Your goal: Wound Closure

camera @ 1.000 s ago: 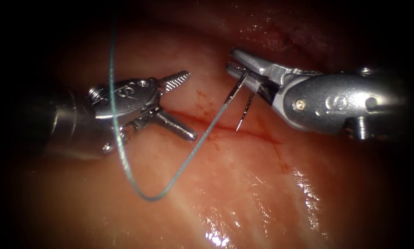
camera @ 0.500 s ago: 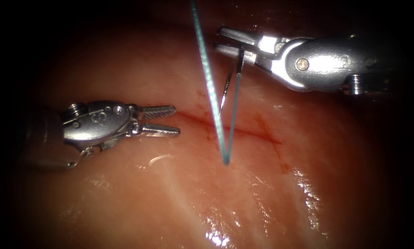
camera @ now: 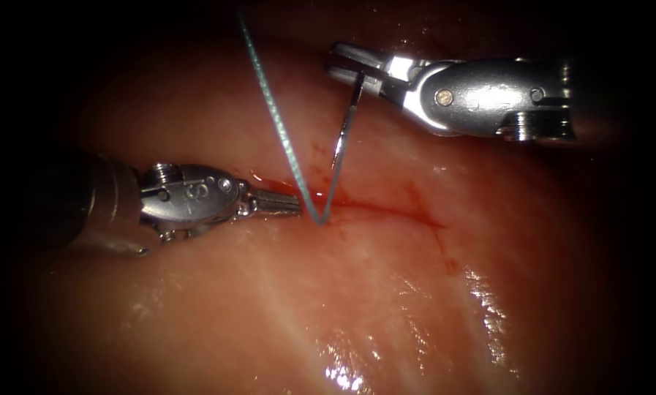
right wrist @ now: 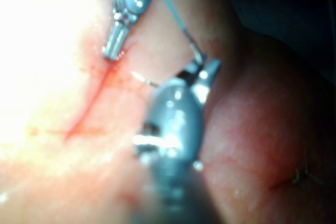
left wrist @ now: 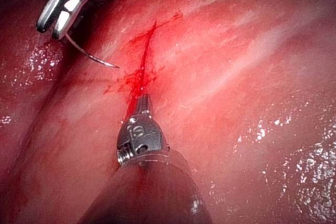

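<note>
Glossy wet tissue (camera: 386, 307), thin red cut (camera: 386, 208): right tool (camera: 346, 62) pinches curved steel needle (camera: 344, 128) near its tail, clear of tissue, teal thread (camera: 273, 110) trailing; left tool (camera: 287, 203) jaws closed on the cut's near edge.

The glistening pink-red slab of pork tissue (camera: 386, 292) is carrying everything, its thin red cut (camera: 386, 208) running on from the left tool's fingers (camera: 280, 203). Red fluid (left wrist: 137, 80) is pooling just ahead of those fingers, where the teal thread (camera: 284, 139) is hanging in front of the cut.
</note>
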Controlling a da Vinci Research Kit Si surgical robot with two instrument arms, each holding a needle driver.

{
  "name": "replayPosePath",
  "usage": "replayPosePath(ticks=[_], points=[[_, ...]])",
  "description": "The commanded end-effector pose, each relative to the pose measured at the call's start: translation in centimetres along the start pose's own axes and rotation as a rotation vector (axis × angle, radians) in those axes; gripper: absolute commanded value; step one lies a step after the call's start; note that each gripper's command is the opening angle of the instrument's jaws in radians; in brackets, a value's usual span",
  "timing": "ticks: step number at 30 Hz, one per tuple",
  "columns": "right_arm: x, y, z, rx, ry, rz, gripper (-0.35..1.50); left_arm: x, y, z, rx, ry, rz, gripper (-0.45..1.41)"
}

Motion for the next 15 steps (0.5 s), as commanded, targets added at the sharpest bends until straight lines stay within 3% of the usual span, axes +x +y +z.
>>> replayPosePath(ticks=[1, 15], points=[[-0.03, -0.03, 0.07, 0.001, 0.002, 0.001, -0.35, -0.05, 0.04, 0.06, -0.002, 0.0, -0.004, -0.38], [-0.04, -0.01, 0.09, -0.012, 0.009, 0.008, -0.35, -0.14, 0.06, 0.09, 0.0, -0.005, 0.004, -0.28]])
